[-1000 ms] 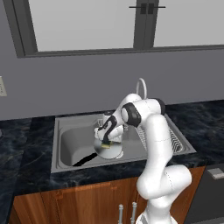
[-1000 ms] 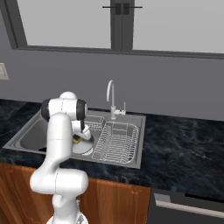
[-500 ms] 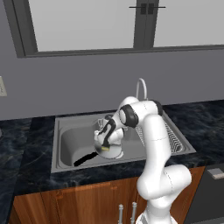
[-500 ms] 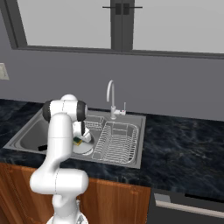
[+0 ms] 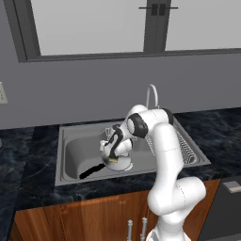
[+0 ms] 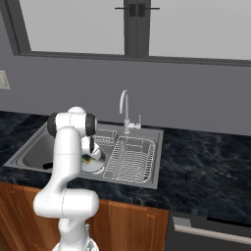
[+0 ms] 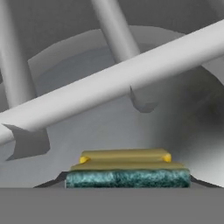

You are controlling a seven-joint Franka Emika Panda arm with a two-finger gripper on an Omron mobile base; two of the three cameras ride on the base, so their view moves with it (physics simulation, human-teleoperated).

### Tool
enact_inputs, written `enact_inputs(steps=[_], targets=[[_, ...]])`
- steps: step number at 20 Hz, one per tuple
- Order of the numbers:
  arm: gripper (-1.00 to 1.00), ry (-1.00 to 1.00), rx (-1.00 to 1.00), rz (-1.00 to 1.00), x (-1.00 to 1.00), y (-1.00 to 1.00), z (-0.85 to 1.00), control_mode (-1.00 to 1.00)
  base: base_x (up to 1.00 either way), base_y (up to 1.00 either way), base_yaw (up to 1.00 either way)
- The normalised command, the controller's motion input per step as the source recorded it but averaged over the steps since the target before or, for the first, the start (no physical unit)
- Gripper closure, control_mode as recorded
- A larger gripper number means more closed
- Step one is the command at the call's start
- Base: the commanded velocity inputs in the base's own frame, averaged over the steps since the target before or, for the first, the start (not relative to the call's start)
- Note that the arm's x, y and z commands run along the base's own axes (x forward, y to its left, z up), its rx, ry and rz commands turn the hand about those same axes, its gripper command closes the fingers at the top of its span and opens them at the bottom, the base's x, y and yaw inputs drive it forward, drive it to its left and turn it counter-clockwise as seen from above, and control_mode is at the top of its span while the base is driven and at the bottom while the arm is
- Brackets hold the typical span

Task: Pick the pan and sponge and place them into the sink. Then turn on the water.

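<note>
Left base view has the pan [image 5: 117,162] in the sink [image 5: 70,155], the end effector [image 5: 112,157] clamped on the sponge [image 5: 113,161] above it, water not yet on.

The arm has lowered slightly, bringing the sponge [image 5: 113,161] between the fingers closer to the pan [image 5: 118,160] near the sink's [image 5: 70,141] front edge.

Rendered kitchen, steel sink [image 5: 70,141], gooseneck faucet [image 6: 123,110], dark counter [image 6: 206,166], wooden cabinets [image 5: 70,219]
</note>
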Motion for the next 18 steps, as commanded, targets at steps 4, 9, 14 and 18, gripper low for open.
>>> enact_inputs(steps=[4, 9, 14, 18], targets=[[-1.0, 0.01, 0.01, 0.0, 0.15, -0.06, -0.06, -1.0, 0.0, 0.0, 0.0], [-1.0, 0.04, 0.04, -0.01, 0.02, -0.14, 0.19, -1.0, 0.0, 0.0, 0.0], [-1.0, 0.03, 0.04, 0.0, 0.0, -0.1, 0.24, -1.0, 0.0, 0.0, 0.0], [-1.0, 0.02, 0.03, 0.0, 0.0, -0.05, 0.27, -1.0, 0.0, 0.0, 0.0]])
